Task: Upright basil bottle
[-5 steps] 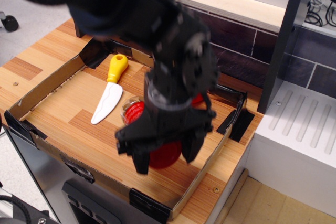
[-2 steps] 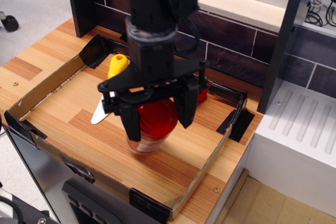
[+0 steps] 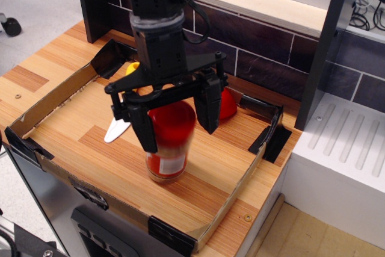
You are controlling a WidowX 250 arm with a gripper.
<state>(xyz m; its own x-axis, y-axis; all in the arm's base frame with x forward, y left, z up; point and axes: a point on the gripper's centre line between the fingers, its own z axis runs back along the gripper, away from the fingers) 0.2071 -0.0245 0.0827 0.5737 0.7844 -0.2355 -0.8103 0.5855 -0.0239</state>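
Observation:
The basil bottle stands upright on the wooden floor of the cardboard-walled tray. It is a clear jar with a red-and-white label and a wide red cap on top. My black gripper hangs straight over it, one finger on each side of the cap. The jaws are spread slightly wider than the cap and look apart from it. The arm hides the area behind the bottle.
A toy knife lies left of the bottle, its white blade and yellow handle partly hidden by the gripper. A small red strawberry sits behind the right finger. A dark tiled wall stands behind and a white rack to the right.
The bottle went from tilted in my grip to standing upright on the tray floor. My gripper swung upright, then rose a little while the bottle tipped further upright.

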